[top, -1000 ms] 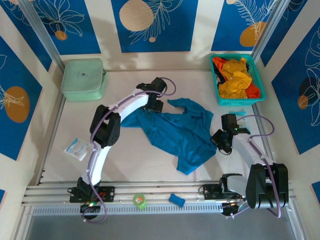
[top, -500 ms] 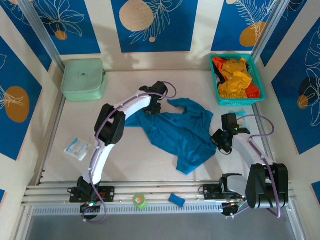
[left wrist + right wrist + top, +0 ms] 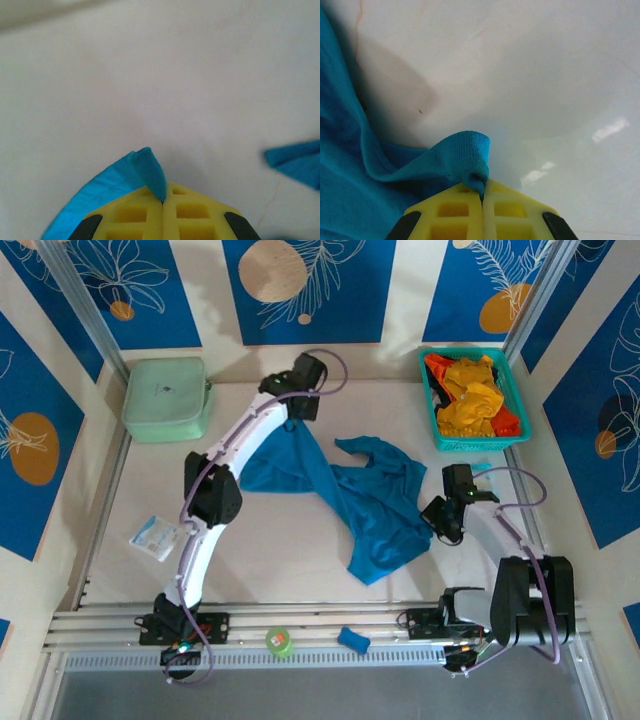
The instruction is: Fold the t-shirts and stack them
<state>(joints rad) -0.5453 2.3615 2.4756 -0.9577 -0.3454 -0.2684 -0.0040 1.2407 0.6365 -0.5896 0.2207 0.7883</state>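
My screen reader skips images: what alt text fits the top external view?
Both grippers pinch the blue shirt on the table: the left gripper at its far corner, the right gripper at its right edge. A basket of orange and yellow shirts stands far right, a mint case far left.

A lab test cell: aluminium rails [image 3: 330, 619], printed blue wall panels [image 3: 340, 312].

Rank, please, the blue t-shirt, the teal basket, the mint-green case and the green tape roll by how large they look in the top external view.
1. blue t-shirt
2. teal basket
3. mint-green case, only slightly smaller than the basket
4. green tape roll, by far the smallest
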